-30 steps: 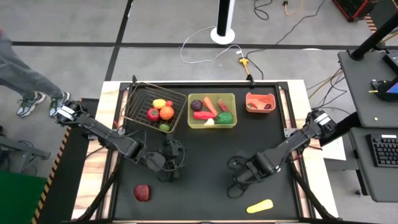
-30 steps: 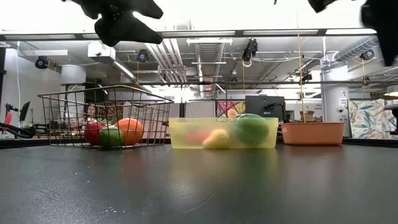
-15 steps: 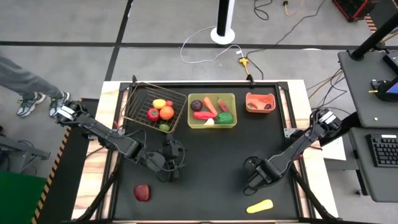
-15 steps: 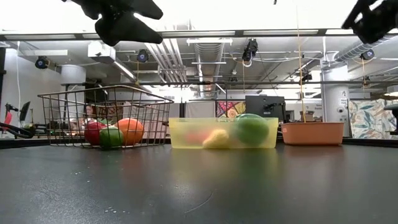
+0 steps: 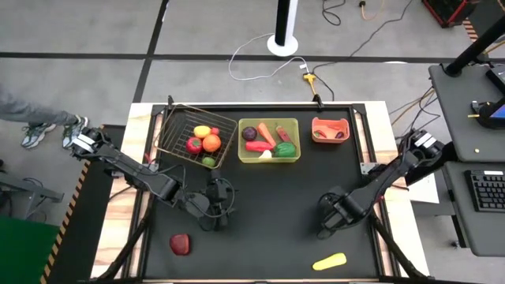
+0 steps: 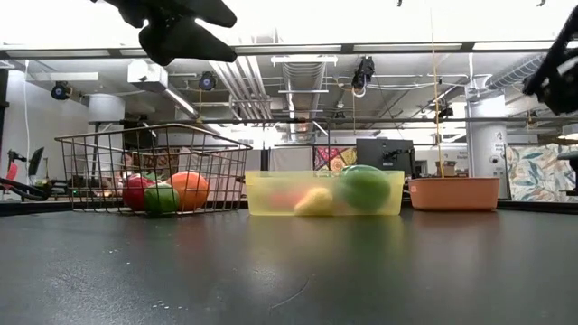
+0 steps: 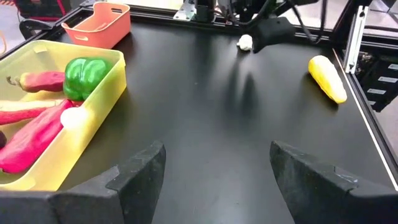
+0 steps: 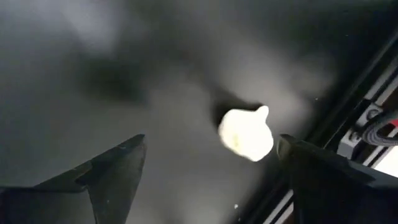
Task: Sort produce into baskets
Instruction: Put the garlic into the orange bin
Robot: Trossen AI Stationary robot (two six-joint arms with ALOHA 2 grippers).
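A white garlic (image 8: 247, 134) lies on the black table near its right side, also seen as the garlic (image 7: 245, 42) in the left wrist view. My right gripper (image 8: 211, 180) hangs over it, pointing down and open, touching nothing; in the high view my right gripper (image 5: 330, 217) hides the garlic. My left gripper (image 5: 217, 203) waits open over the table's left middle. A yellow piece of produce (image 5: 330, 260) and a dark red one (image 5: 180, 244) lie near the front edge. At the back stand the wire basket (image 5: 175, 118), the yellow-green tray (image 5: 268, 121) and the salmon bin (image 5: 331, 121), each holding produce.
A green pepper (image 7: 85, 76) and red pieces lie in the tray next to my left gripper (image 7: 214, 174). The table's raised metal frame (image 7: 357, 37) runs close beside the garlic. A person's leg and shoe (image 5: 35, 126) show on the floor at the far left.
My right gripper has moved toward the table's right edge and down, rolling about its own axis, and now stands over the garlic. The person at the left has leaned farther out of view.
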